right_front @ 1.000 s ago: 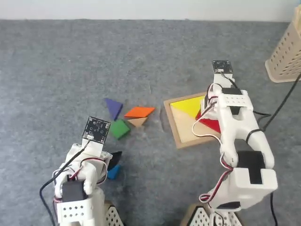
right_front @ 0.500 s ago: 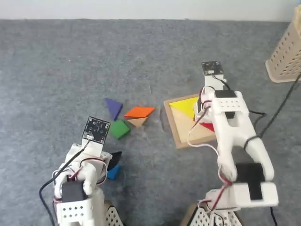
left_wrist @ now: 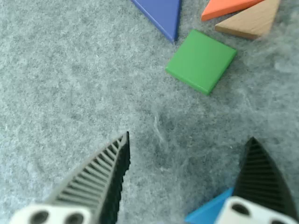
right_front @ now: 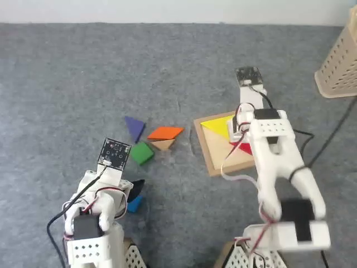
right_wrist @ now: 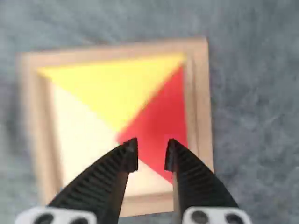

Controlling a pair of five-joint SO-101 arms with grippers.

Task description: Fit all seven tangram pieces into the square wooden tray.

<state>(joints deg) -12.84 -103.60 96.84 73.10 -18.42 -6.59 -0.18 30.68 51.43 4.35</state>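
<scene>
While grey carpet (right_front: 67, 72) meets white wall (right_front: 167, 10), left fingers (left_wrist: 105, 172) gape, right fingers (right_wrist: 117, 172) barely part.

high camera looks down from the near side across the tabletop (right_front: 67, 72); left wrist camera sits close over the green square (left_wrist: 201, 60), right over the tray (right_wrist: 201, 93), both shared with it.

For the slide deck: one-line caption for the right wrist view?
Right gripper, fingers slightly apart, above the wooden tray holding a yellow triangle and a red triangle.
</scene>
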